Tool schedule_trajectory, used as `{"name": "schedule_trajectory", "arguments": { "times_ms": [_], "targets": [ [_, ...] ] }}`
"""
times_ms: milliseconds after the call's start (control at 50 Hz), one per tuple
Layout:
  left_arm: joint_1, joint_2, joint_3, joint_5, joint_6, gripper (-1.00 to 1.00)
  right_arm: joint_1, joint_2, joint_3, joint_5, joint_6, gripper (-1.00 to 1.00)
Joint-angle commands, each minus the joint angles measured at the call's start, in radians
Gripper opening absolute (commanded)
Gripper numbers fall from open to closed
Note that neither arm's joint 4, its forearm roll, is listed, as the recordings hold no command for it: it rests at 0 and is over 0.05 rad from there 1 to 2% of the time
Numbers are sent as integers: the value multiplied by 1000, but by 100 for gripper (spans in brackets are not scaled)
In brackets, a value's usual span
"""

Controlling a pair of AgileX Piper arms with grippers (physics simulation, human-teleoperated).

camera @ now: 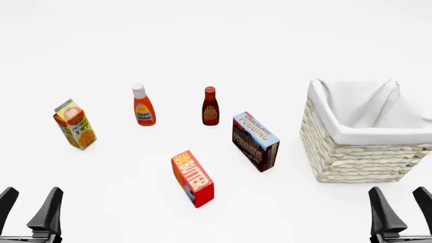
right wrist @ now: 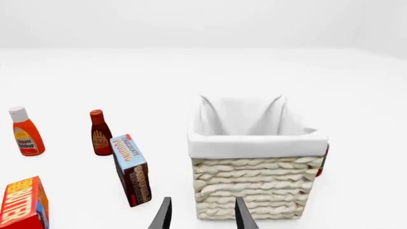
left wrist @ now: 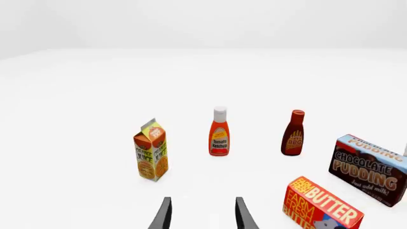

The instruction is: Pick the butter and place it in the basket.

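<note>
grippers: left gripper [camera: 28,206] and right gripper [camera: 399,206] both low at the near edge in the front view, fingers spread, nothing between them; wrist views show the same gap, empty
basket [camera: 364,134]: biggest item, far right, cream wicker, white cloth lining folded over the rim, looks empty inside; sits straight ahead of the right gripper
chocolate pudding box [camera: 255,142]: dark brown and blue, standing on edge, between butter and basket, apart from both
orange juice carton [camera: 74,124]: far left, upright, well apart from the butter
ketchup bottle [camera: 142,105]: upright, back row, white cap
bbq sauce bottle [camera: 210,106]: upright, back row, just right of the ketchup
butter [camera: 192,178]: red and orange box, pale lettering, standing on a long narrow edge, turned at an angle, centre front, nearer the left gripper than the right; nothing touching it
red item: a sliver shows behind the basket in the right wrist view, cannot tell what it is
handling guess: butter is likely light, stiff cardboard, smooth printed faces so a bit slippery; may tip over if nudged since it stands on a thin edge
grip spot guess: pinch across the two broad faces near the middle, coming from above, jaws lined up with the box's angle
task stage guess: not started, butter untouched, basket well to its right
risk guess: knocking the pudding box on the carry to the basket
</note>
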State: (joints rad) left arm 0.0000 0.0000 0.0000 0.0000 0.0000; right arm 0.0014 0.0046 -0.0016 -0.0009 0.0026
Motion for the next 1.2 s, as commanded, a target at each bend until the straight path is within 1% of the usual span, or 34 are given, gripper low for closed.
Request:
{"name": "schedule_trajectory", "arguments": {
  "times_ms": [20,120,140,160,180,200,240,280,340,380,440,480,520,600,660,780,920,960,1080,1100,1200],
  "targets": [
    [0,0,0,0,0,100,8,14,-2,-4,7,100],
    [0,0,0,0,0,100,9,30,-2,-12,7,100],
    [0,0,0,0,0,100,41,-5,-313,350,-60,100],
    [0,0,0,0,0,100,-52,-5,-555,592,11,100],
    [0,0,0,0,0,100,-25,-5,-697,738,-10,100],
    [0,0,0,0,0,100,12,-5,-733,784,0,100],
    [0,0,0,0,0,100,11,-5,-730,783,-7,100],
    [0,0,0,0,0,100,10,-5,-699,763,-24,100],
    [0,0,0,0,0,100,10,-5,-688,756,-21,100],
    [0,0,0,0,0,100,14,-5,-711,777,-15,100],
    [0,0,0,0,0,100,17,-5,-744,806,9,100],
    [0,0,0,0,0,100,18,-5,-756,814,11,100],
    [0,0,0,0,0,100,25,-5,-801,842,26,100],
    [0,0,0,0,0,100,31,-5,-851,888,41,100],
    [0,0,0,0,0,100,46,-5,-867,905,32,100],
    [0,0,0,0,0,100,52,-4,-856,909,37,100],
    [0,0,0,0,0,100,70,0,-856,926,30,100],
    [0,0,0,0,0,100,77,29,-861,918,20,100],
    [0,0,0,0,0,100,87,67,-862,909,19,100],
    [0,0,0,0,0,100,101,102,-863,904,11,100],
    [0,0,0,0,0,100,119,162,-877,882,1,100]
  ]
}}
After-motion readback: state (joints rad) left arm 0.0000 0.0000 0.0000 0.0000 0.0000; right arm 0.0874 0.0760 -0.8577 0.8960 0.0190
